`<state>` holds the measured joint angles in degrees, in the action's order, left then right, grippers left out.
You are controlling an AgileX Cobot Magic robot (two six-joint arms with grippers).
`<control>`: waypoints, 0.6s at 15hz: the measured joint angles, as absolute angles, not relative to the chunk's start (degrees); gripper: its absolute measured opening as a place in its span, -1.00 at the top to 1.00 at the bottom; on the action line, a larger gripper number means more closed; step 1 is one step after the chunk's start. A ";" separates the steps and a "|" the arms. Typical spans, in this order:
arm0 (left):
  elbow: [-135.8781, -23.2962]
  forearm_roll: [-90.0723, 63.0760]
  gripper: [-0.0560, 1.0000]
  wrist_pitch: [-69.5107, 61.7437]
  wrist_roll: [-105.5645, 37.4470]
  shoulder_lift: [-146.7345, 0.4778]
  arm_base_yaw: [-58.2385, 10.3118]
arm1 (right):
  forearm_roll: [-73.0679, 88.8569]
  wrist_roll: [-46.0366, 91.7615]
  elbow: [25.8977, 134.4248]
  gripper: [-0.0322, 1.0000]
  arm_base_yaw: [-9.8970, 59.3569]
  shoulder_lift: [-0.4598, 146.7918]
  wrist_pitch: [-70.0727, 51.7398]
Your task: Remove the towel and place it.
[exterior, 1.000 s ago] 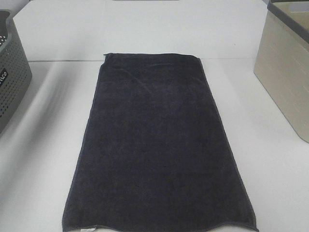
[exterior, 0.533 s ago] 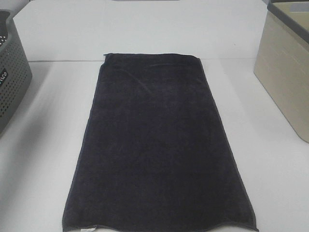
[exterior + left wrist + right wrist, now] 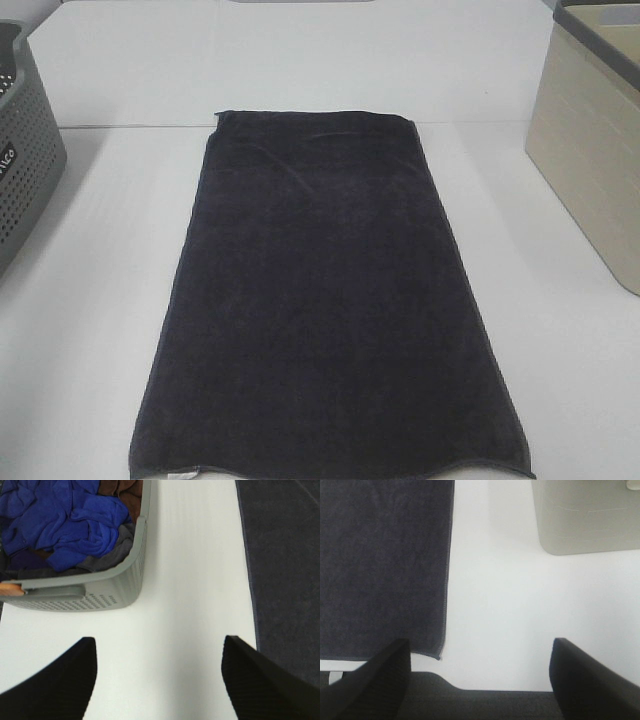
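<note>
The towel's (image 3: pixel 330 300) near hem is clipped by the exterior view's lower edge. The grey basket (image 3: pixel 25 150) and beige bin (image 3: pixel 590 150) are cut off at either side.

This looks like a plain test room set up for laundry work, not a home; a bare white table (image 3: pixel 300 60) fills the view; a grey basket (image 3: pixel 107 587) with small holes holds blue clothes (image 3: pixel 65 520); a beige bin (image 3: pixel 590 140) stands on the other side.
</note>
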<state>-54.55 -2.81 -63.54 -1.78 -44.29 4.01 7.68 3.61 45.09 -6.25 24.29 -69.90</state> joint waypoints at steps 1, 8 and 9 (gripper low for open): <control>-51.68 -2.52 -0.37 -64.29 -1.78 -40.11 4.01 | 7.73 2.35 42.80 -0.52 -6.25 19.48 -69.96; -33.17 -1.60 -0.37 -64.29 -5.90 -8.54 4.01 | 7.28 5.44 29.56 -0.52 -6.25 -0.23 -70.07; -31.23 -1.49 -0.37 -64.23 -6.02 -5.16 4.01 | 7.33 6.88 29.16 -0.52 -6.25 -0.23 -70.07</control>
